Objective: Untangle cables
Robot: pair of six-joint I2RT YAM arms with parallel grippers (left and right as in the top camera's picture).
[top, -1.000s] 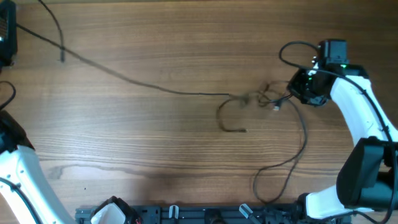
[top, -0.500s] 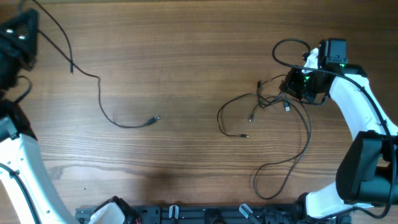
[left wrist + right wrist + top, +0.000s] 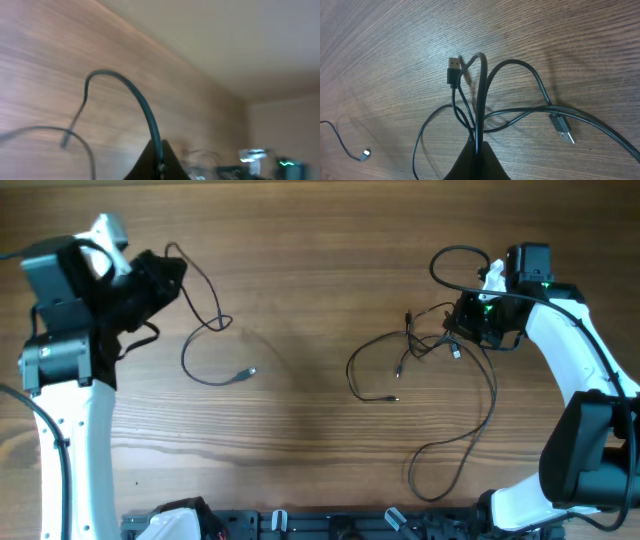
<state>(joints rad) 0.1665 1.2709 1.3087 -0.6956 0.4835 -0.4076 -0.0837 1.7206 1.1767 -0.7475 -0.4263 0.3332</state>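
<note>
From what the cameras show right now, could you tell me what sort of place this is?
Probably a robotics lab bench: a wood-grain table with white robot arms at its left and right, thin black cables strewn across it, and a plain wall behind.

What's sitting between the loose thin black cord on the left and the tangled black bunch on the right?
Nothing. The overhead view shows only bare wooden table between the loose thin black cord and the tangled black cords.

One black cable (image 3: pixel 220 323) loops left; tangled cables (image 3: pixel 418 340) right.
</note>
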